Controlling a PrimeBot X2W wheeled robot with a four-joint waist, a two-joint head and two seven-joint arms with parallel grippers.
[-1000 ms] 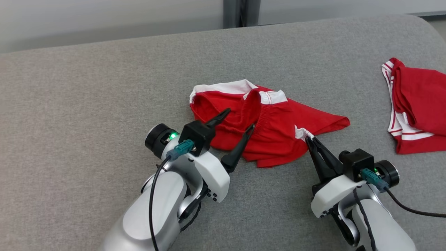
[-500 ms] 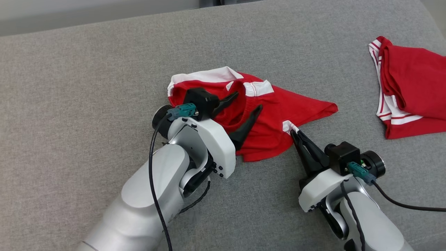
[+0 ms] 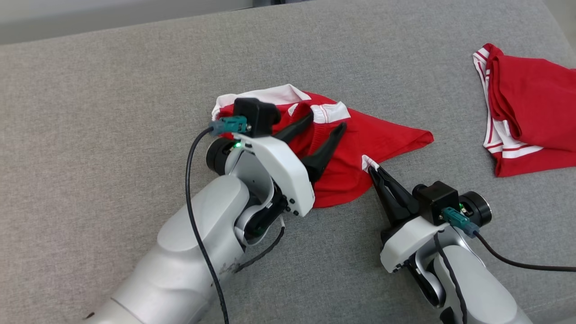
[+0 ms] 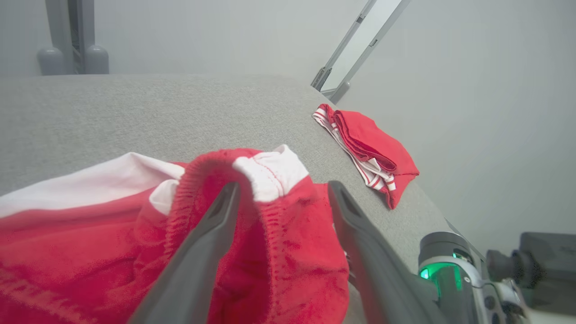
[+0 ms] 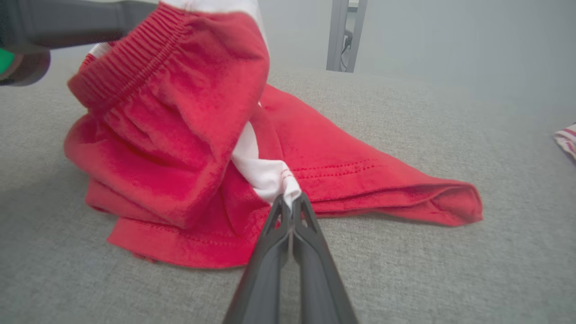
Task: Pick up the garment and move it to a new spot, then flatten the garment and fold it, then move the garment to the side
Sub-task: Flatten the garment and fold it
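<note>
Head view: right hand (image 3: 370, 167) pinches the garment (image 3: 387, 139) by a white corner, left hand (image 3: 326, 121) gapes astride its waistband (image 3: 320, 129).

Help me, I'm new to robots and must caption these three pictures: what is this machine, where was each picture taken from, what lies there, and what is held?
This is a two-armed robot. Each pale arm ends in a gripper with two long dark fingers. The wide picture comes from a camera on its head, looking down at a grey padded surface. The other two come from cameras on its wrists, each looking along that arm's own fingers.

In the middle lies a crumpled red garment with white trim. Off to the robot's right lies a second red garment, which looks folded.

The right gripper is shut, pinching a white corner of the crumpled garment. The left gripper is open, with its fingers either side of the raised elastic waistband and not closed on it.
</note>
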